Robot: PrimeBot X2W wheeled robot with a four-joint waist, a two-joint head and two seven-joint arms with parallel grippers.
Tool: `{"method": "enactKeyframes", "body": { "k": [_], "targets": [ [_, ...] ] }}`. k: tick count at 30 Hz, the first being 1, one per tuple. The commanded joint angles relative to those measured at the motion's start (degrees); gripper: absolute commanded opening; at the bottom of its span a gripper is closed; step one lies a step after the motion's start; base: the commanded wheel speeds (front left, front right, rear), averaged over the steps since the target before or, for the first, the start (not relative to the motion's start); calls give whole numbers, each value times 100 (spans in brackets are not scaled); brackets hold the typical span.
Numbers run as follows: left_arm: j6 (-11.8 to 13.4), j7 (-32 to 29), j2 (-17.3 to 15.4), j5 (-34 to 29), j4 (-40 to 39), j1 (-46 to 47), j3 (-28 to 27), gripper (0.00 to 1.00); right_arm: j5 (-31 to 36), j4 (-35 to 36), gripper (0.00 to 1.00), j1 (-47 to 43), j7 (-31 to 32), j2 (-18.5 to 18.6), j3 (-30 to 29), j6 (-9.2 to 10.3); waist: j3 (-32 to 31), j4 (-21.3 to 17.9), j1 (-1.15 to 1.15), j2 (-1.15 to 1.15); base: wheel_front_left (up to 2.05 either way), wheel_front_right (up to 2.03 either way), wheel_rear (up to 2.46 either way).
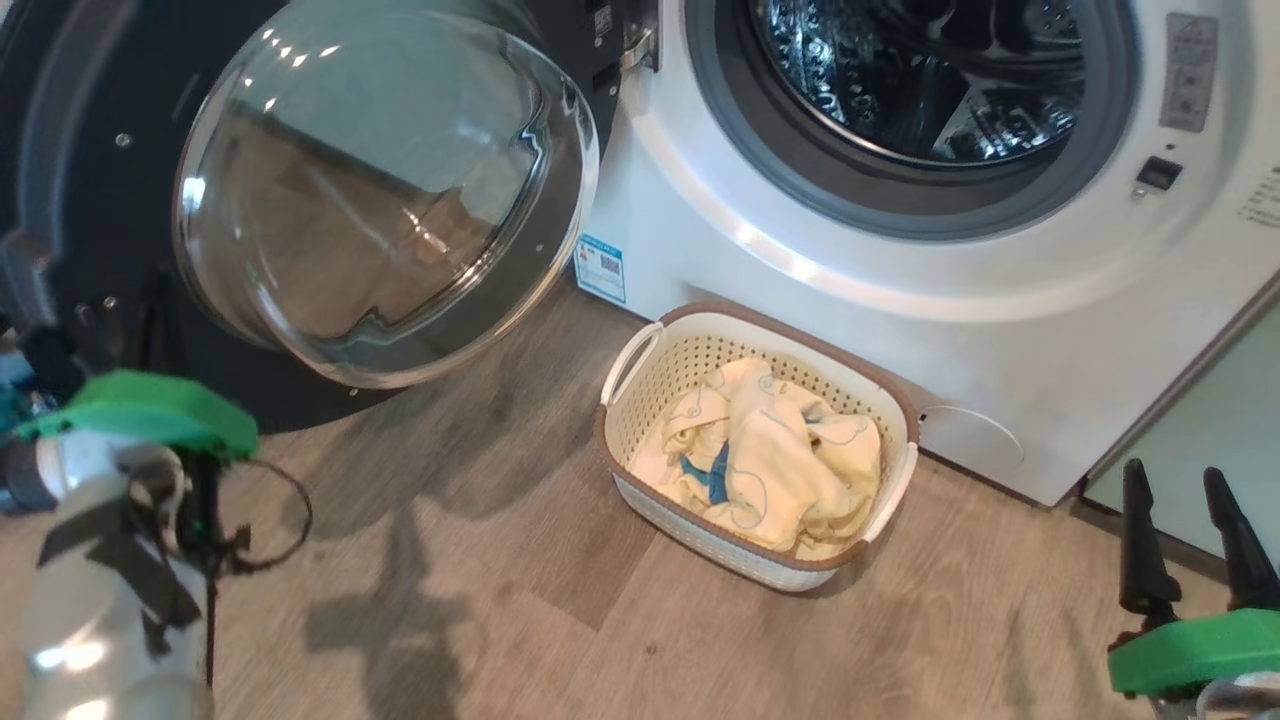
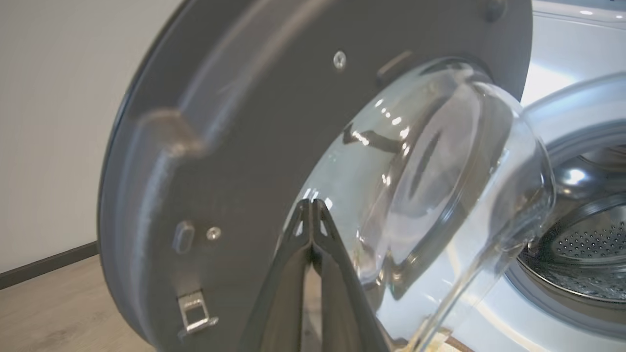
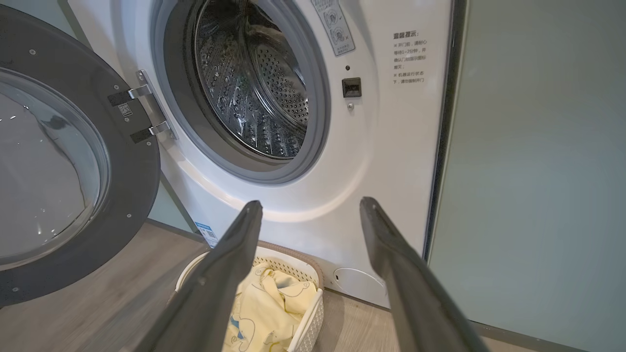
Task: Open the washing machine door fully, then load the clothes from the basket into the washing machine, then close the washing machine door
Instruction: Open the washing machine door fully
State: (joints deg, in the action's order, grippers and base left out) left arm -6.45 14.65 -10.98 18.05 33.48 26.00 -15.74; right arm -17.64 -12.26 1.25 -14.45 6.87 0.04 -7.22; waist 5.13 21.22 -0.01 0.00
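**Door swung open, basket still full**

The door [image 1: 380,200] stands wide open to the left of the washer [image 1: 900,300]. Its inner face and bulging glass bowl are turned toward the room, and it hangs from the hinge [image 3: 146,112] on the washer's left side. The steel drum [image 1: 920,80] behind the grey ring is exposed.

The basket [image 1: 650,380] sits on the wood floor [image 1: 450,560] just in front of the washer, below the drum opening and to the right of the door's lower edge. The clothes [image 1: 770,460] lie heaped inside it, pale yellow with a small blue piece [image 1: 712,475] showing among them.

The left gripper [image 2: 311,210] has its fingers pressed together with nothing between them. Its tips point at the door's inner face, at the edge of the glass bowl. They may be touching the door, but the wrist view is too close and blurred to tell.

The right gripper [image 3: 310,205] hangs with its fingers spread wide apart and empty. It is low at the right, near the mint cabinet [image 3: 538,171], well apart from the basket and aimed toward the washer's front.
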Motion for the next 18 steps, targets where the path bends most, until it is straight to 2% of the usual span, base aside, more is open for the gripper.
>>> {"method": "enactKeyframes", "body": {
  "k": [1,5,6,7,8,14,15,18],
  "targets": [
    [-18,35,-192,-62,-264,13,-117,0,-30,161,100,38,-55,44,85,-26,-46,-49,1,0,0,0,0],
    [-54,35,-70,-135,-664,-380,-64,0,-29,180,100,-10,-55,6,68,-26,-132,-187,1,0,0,0,0],
    [-59,35,-17,-156,-776,-499,-32,14,-29,184,100,-25,-55,-3,68,-26,-154,-228,1,0,0,0,0],
    [-64,35,31,-175,-883,-611,-4,33,-27,186,100,-43,-55,-13,67,-26,-174,-270,1,0,0,0,0],
    [-68,35,74,-187,-990,-718,18,45,-25,186,100,-59,-55,-24,71,-26,-195,-322,1,0,0,0,0],
    [-84,35,204,-184,-1537,-1425,119,97,-7,202,100,-109,-55,-99,127,-26,-356,-815,1,0,0,0,0],
    [-85,35,227,-175,-1639,-1564,119,100,-10,212,100,-115,-55,-108,114,-26,-380,-906,1,0,0,0,0],
    [-87,35,258,-154,-1860,-1903,129,100,-8,240,100,-155,-55,-124,92,-26,-441,-1152,1,0,0,0,0]
  ]
}}
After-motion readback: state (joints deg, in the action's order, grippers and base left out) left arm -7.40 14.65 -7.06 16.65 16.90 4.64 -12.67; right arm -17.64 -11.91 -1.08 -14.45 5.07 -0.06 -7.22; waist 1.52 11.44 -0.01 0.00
